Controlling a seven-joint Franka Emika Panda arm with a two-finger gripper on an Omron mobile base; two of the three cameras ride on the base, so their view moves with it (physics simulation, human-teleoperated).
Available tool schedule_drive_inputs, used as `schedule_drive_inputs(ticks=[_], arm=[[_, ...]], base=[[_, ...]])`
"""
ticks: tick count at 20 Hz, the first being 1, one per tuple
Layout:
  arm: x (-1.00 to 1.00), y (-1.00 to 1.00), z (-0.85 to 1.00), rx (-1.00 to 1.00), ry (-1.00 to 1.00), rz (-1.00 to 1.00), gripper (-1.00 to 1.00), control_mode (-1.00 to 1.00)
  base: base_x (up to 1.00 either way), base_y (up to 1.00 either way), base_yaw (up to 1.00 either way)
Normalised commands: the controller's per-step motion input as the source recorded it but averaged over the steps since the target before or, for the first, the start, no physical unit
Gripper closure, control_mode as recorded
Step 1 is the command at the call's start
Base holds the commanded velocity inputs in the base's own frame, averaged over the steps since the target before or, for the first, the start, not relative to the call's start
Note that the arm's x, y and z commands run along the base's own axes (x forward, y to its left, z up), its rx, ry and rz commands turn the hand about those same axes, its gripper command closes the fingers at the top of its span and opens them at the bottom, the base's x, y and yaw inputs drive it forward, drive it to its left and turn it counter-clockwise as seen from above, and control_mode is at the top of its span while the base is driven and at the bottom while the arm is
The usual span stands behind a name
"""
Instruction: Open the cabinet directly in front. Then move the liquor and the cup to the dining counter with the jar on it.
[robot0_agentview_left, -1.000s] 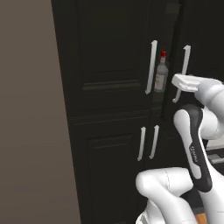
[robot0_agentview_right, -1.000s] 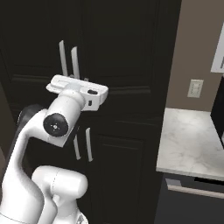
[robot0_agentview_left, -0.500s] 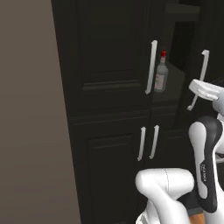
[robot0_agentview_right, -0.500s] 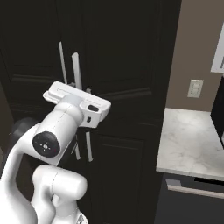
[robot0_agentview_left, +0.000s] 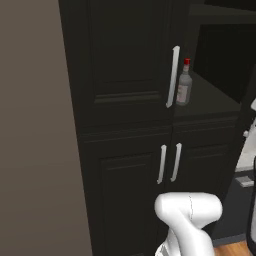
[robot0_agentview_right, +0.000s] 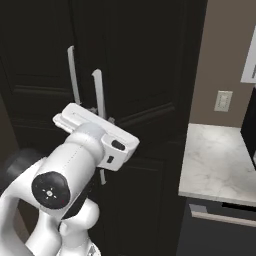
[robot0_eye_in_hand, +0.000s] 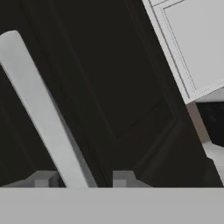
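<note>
The cabinet (robot0_agentview_left: 125, 65) stood directly ahead, near-black wood with raised rectangular panels and a matte finish. Its right upper door (robot0_agentview_right: 150, 65) was swung outward, exposing a dark shelf (robot0_agentview_left: 210, 97). On that shelf, just beside the closed left door's long pale bar handle (robot0_agentview_left: 172, 76), stood the liquor (robot0_agentview_left: 184, 84): a small clear greyish bottle, upright, with pale label and red cap. In the hand view, the gripper (robot0_eye_in_hand: 83, 178) had its two blocky grey fingertips either side of the open door's pale rounded bar handle (robot0_eye_in_hand: 41, 113), pinching it. Below were shorter doors with paired short handles (robot0_agentview_left: 169, 163). To the right lay a white-grey veined marble counter (robot0_agentview_right: 220, 165).
</note>
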Motion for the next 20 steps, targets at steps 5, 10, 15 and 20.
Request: schedule_drive_inputs(ticks=[5,10,15,20], arm=[[-0.05,0.00,0.00,0.00,0.00,0.00,-1.00,-1.00],[-0.91,0.00,-0.12,0.00,-0.03,0.00,-1.00,-1.00],[-1.00,-0.02,-0.15,0.01,-0.09,0.00,-1.00,-1.00],[-0.80,0.71,-0.40,-0.16,-0.06,-0.01,-1.00,-1.00]], base=[[0.00,0.00,0.00],[0.00,0.00,0.00],[0.00,0.00,0.00],[0.00,0.00,0.00]])
